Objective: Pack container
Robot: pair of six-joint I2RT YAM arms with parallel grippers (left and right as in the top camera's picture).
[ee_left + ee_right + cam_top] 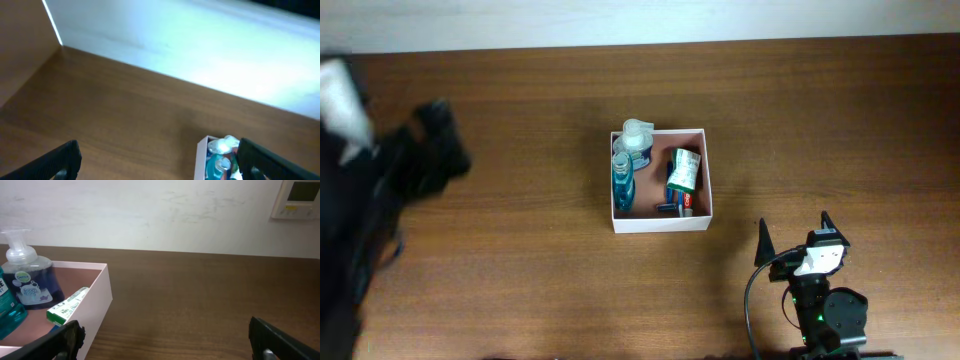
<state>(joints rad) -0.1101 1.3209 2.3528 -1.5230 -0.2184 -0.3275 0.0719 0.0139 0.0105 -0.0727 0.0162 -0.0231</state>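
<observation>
The container point(660, 222), a shallow square box with white walls and a pinkish inside, sits mid-table. Inside stand a teal mouthwash bottle point(622, 185) and a clear pump bottle point(637, 140) along its left side. A green-and-white toothpaste box point(684, 170) lies at its right. My right gripper point(793, 238) is open near the front edge, right of the box and apart from it. In the right wrist view it point(167, 345) is empty, with the container point(95, 300) at left. My left gripper point(160, 167) is open over bare wood, the container point(201, 160) by its right finger.
The left arm point(420, 160) is a dark blurred shape at the far left of the table, with something white point(342, 95) above it. A pale wall runs behind the table's back edge, carrying a thermostat panel point(295, 197). The right arm's cable point(752, 300) loops near the front edge.
</observation>
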